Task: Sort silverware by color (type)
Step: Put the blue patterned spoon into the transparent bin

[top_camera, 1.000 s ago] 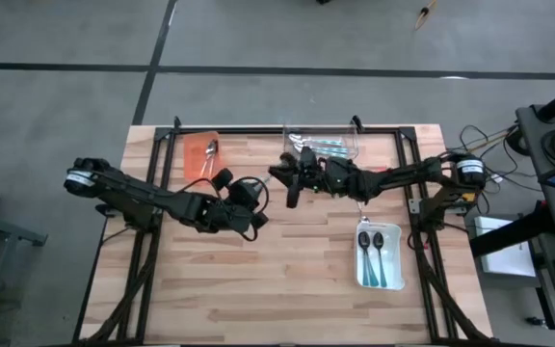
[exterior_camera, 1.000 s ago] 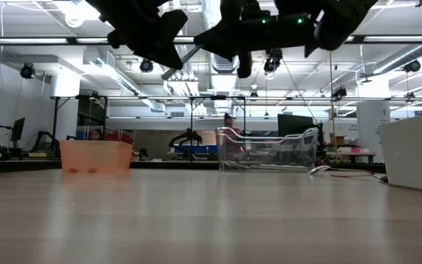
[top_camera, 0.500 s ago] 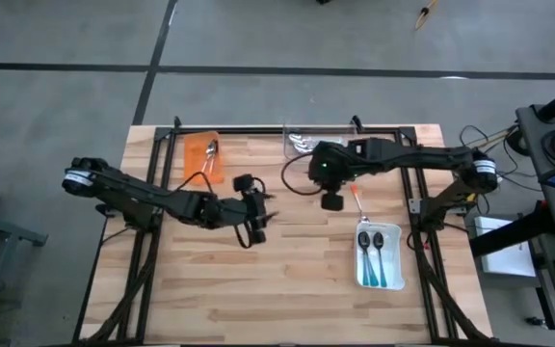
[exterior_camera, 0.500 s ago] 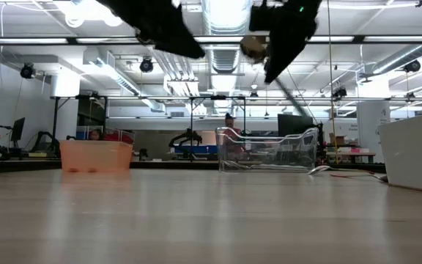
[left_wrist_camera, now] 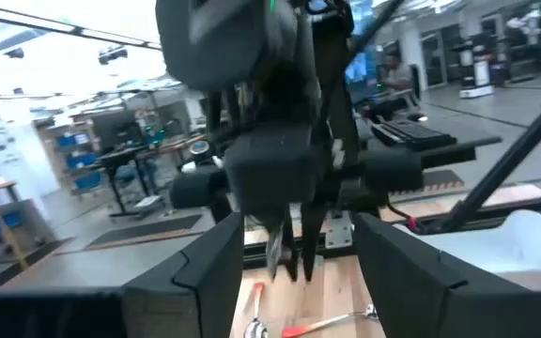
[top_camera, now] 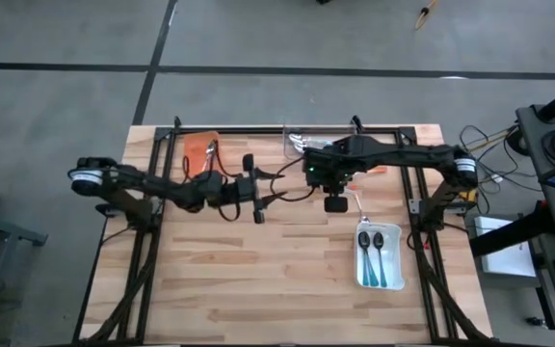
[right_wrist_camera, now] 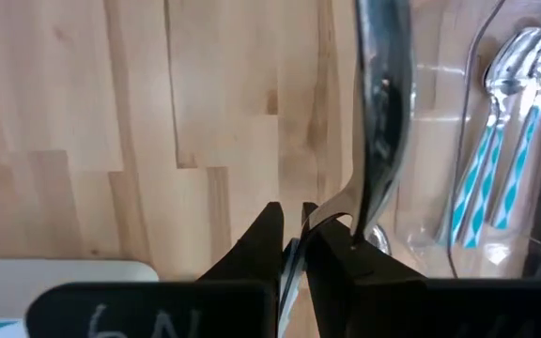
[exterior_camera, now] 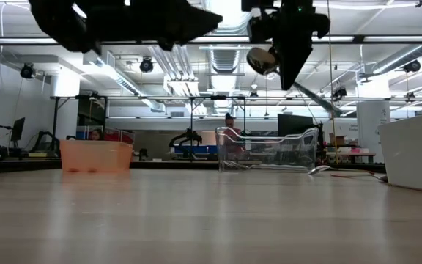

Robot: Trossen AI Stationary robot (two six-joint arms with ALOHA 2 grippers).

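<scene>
Two arms: both raised above the wooden table (top_camera: 258,280), meeting near its middle at the far half.
Right gripper (right_wrist_camera: 294,246): fingers pinched together on a spoon (right_wrist_camera: 380,113); the shiny bowl rises past the fingertips, and in the low view the spoon (exterior_camera: 261,60) hangs high over the table.
Right gripper's place: over the table just in front of the clear tray (top_camera: 321,143) at the far edge.
Left gripper (top_camera: 257,189): fingers spread apart, gripping nothing, held level and pointing toward the right arm.
Clear tray contents: spoons with teal-striped handles (right_wrist_camera: 485,178).
White tray (top_camera: 379,256): on the right side of the table, holding two spoons with teal handles (top_camera: 372,253).
Orange tray (top_camera: 200,152): far left, with a spoon (top_camera: 209,149) inside.
</scene>
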